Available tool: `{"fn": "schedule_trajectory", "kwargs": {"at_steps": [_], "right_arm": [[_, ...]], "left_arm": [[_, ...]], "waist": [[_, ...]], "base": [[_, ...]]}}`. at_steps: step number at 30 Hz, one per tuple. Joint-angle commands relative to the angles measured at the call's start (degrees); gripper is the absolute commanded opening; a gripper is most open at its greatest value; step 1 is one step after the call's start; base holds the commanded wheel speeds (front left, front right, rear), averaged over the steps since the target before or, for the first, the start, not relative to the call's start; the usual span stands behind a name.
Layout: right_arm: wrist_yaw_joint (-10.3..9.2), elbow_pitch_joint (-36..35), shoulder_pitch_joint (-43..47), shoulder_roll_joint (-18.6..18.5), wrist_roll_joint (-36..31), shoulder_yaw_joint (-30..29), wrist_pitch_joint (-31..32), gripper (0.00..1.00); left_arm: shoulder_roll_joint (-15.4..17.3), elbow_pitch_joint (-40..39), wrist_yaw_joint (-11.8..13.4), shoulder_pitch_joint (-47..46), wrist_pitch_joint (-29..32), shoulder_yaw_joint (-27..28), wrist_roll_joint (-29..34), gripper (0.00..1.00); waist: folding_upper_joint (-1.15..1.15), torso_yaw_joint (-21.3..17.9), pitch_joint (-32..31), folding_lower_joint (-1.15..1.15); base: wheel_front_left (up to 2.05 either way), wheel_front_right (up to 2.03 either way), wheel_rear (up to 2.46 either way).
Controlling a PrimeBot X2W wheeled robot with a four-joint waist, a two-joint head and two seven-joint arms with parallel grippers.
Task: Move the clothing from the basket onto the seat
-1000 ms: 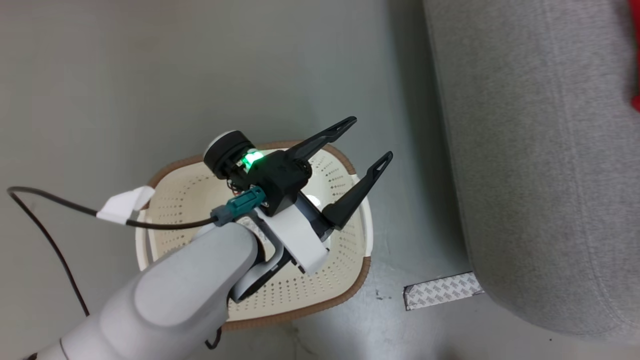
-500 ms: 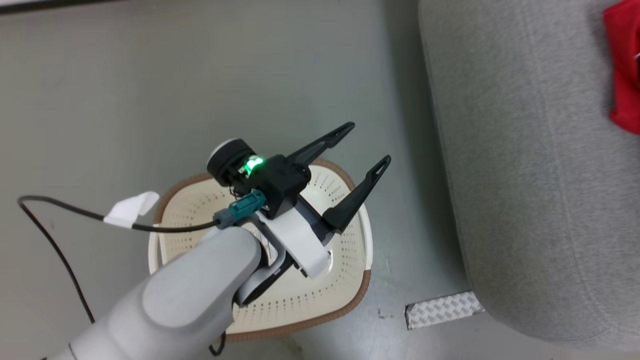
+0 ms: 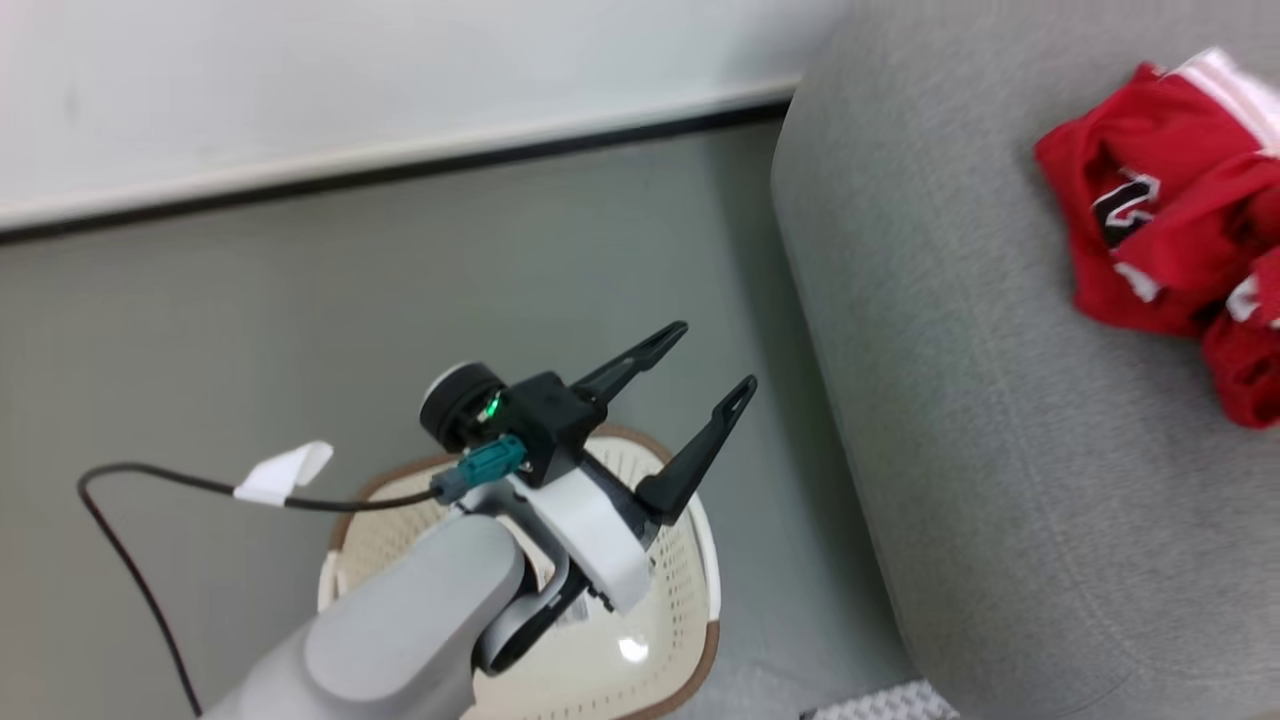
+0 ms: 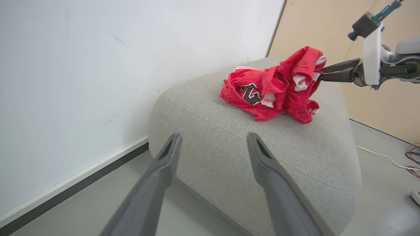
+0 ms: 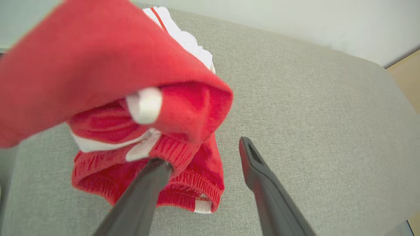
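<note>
Two bright red garments with white trim, the clothing (image 3: 1170, 240), lie bunched on the light grey seat (image 3: 950, 420); the pile (image 4: 275, 85) shows a black-and-white mark. My right gripper (image 5: 201, 152) is open at the pile, and a red fold (image 5: 183, 108) drapes over its left finger. From the left wrist it shows as the gripper (image 4: 323, 73) touching the pile's far side. My left gripper (image 3: 712, 358) hangs open and holds nothing above the cream basket (image 3: 680, 570); the part of the basket's inside that shows holds no fabric. In its own view, the gripper (image 4: 214, 137) points at the seat (image 4: 262, 147).
A white wall with a dark baseboard (image 3: 400, 170) runs behind the basket. A black cable with a white tape tag (image 3: 285, 475) hangs off my left arm. A patterned strip (image 3: 880, 705) lies on the floor by the seat. Loose wires (image 4: 413, 152) lie beyond the seat.
The head camera has tilted up: the basket has slid down the picture, and the wall and the red pile on the seat have come into view. The left gripper stays open over the basket.
</note>
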Motion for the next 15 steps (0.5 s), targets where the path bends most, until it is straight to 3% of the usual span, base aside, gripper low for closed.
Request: {"fn": "schedule_trajectory", "kwargs": {"at_steps": [1,9,15], "right_arm": [[0.04,-0.64,1.37,-0.83,1.17,0.94,0.11,1.0],[0.04,-5.82,5.28,-4.81,4.71,6.85,-1.09,1.0],[0.04,-10.61,7.34,-7.64,6.17,7.46,-4.42,1.0]], "left_arm": [[-0.05,0.47,0.37,1.38,-0.23,0.3,-0.93,1.0],[-1.1,1.63,0.97,6.31,-0.5,2.34,-2.08,1.0],[-1.5,0.71,1.62,10.22,-0.45,5.24,-1.74,1.0]], "waist": [[0.0,-1.0,-3.83,0.01],[0.0,-1.35,-12.4,0.01],[0.0,-0.16,-17.57,0.01]], "base": [[0.0,0.0,0.0],[0.0,0.0,0.0],[0.0,0.0,0.0]]}}
